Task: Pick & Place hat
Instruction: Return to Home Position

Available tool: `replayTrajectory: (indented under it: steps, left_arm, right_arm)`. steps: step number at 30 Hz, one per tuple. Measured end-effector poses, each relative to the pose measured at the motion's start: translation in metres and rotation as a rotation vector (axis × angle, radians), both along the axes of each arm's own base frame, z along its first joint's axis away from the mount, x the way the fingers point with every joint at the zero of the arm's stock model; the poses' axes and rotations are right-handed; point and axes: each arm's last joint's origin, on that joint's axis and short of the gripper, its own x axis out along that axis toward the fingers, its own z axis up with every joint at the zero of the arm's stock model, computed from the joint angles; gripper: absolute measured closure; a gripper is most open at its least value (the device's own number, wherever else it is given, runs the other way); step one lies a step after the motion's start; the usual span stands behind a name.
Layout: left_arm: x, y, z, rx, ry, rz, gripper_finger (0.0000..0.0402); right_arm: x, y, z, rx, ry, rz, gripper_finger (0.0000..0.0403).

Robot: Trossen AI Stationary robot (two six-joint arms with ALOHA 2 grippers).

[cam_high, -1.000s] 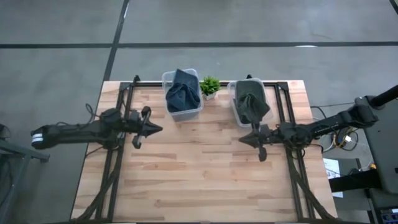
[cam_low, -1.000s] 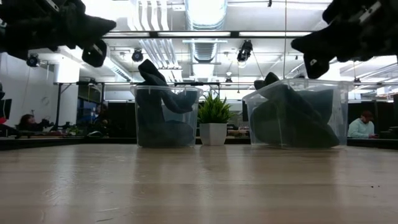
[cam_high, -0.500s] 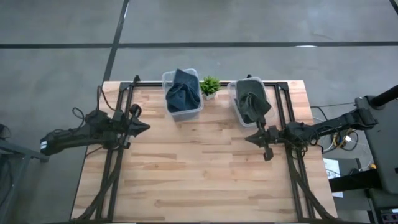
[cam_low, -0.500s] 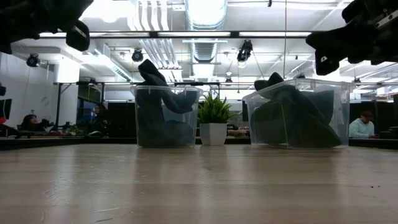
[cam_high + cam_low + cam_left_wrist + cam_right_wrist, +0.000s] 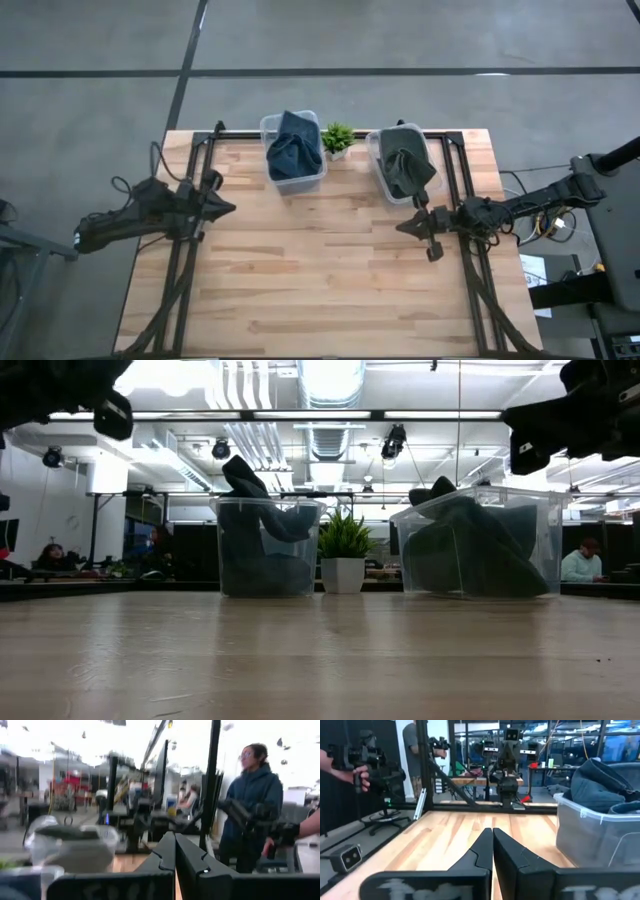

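Wood-plank table on a gray concrete floor, with a big open workshop behind it full of ceiling lights and ducts. Far left, the left gripper hangs in the air over the table's left edge, well apart from both bins. Its wrist cam shows the two fingers pressed flat together with nothing between them, and a person in a dark blue hoodie standing out past the table. Next over, at the back of the table, the clear left bin holds a heap of blue cap cloth that pokes up over the rim. Can't count how many caps are in there. Just beside it sits a little green plant in a white pot, between the two bins. Then the clear right bin, sitting a bit skewed, with the gray cap stuffed in it and sticking out the top. The right gripper hovers near that bin's front end, clear of it and off the table. Its fingers are closed tight on each other too, with nothing in them. The right wrist cam also catches someone's hand on a dark gadget off beyond the table.
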Motion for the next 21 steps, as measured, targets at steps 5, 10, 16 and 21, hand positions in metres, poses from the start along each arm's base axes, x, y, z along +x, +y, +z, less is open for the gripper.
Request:
replayTrajectory:
  steps: [5, 10, 16, 21]
  left_arm:
    - [0.0, 0.0, -0.002, -0.002, 0.016, 0.002, 0.04]
    - [-0.001, 0.0, -0.001, -0.011, 0.013, -0.001, 0.04]
    - [0.0, 0.0, -0.002, -0.022, 0.021, -0.003, 0.04]
    - [0.001, 0.0, -0.009, -0.023, 0.091, 0.0, 0.04]
  right_arm:
    - [-0.003, -0.001, 0.001, -0.029, -0.01, -0.009, 0.0394]
    - [-0.009, -0.003, 0.009, -0.062, -0.082, -0.04, 0.0394]
    - [-0.02, -0.006, 0.007, -0.054, -0.065, -0.077, 0.0394]
    - [-0.031, -0.008, 0.006, -0.053, -0.073, -0.073, 0.0394]
